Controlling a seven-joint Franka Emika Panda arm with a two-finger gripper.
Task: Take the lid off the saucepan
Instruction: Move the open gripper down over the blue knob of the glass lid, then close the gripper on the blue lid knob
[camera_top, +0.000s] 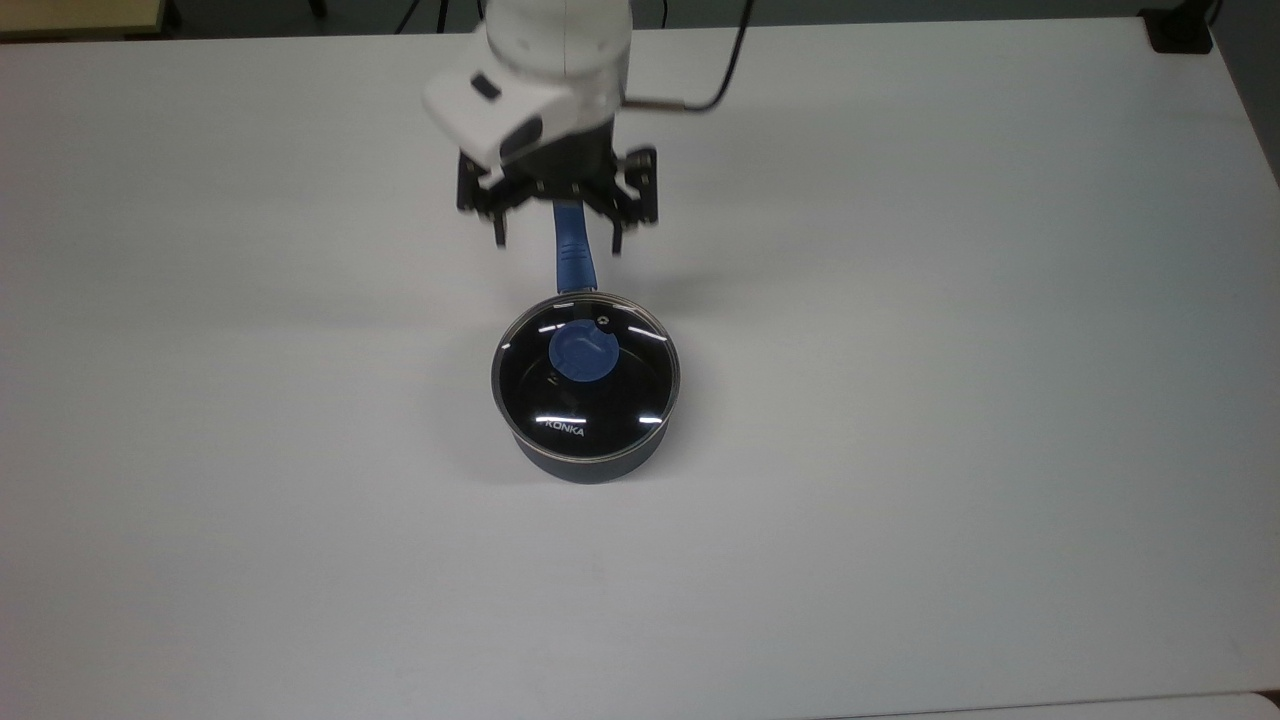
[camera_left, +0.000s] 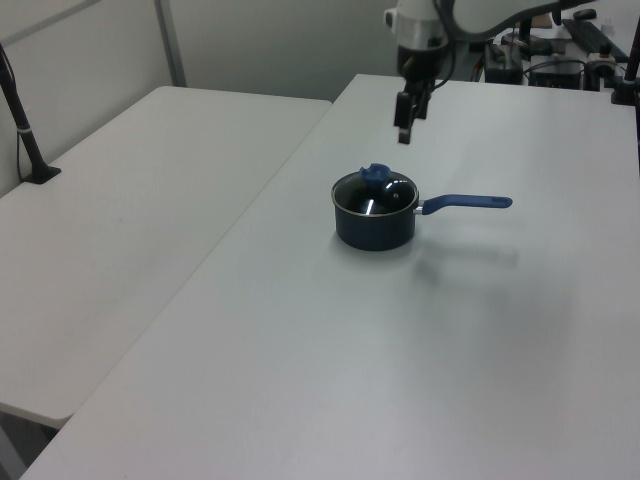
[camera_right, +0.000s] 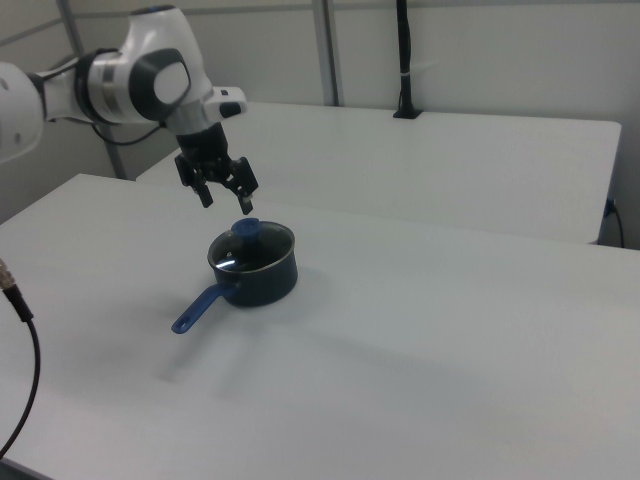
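Lid (camera_top: 585, 375) seated flat on the saucepan (camera_top: 590, 462), closing it all round; glass clear, metal rim, blue knob (camera_top: 584, 353) at the centre, white "KONKA" lettering near the edge toward the bottom of the top view. Saucepan black, upright, standing about mid-surface (camera_top: 950, 400), with its long blue handle (camera_top: 572, 255) running straight toward the top of the top view; in the left view handle (camera_left: 466, 202) pointing to the left view's right, in the right view (camera_right: 197, 310) angling down toward the right view's left.

Hand (camera_top: 557, 243) hanging in the air, fingers spread wide apart and pointing down, holding nothing. In the top view, placed over the handle, one fingertip on either side of it, short of the lid's rim. In the left view, hand (camera_left: 404, 132) clearly above the pot and apart from the knob (camera_left: 376, 174). In the right view, hand (camera_right: 226, 202) just above and to the right view's left of the lid (camera_right: 251, 246), not touching it.

White arm (camera_top: 545, 60) reaching in from the top edge of the top view, a black cable (camera_top: 725, 70) trailing from it. Second white table (camera_left: 130, 200) alongside in the left view, with a black post (camera_left: 20, 115) standing on it.
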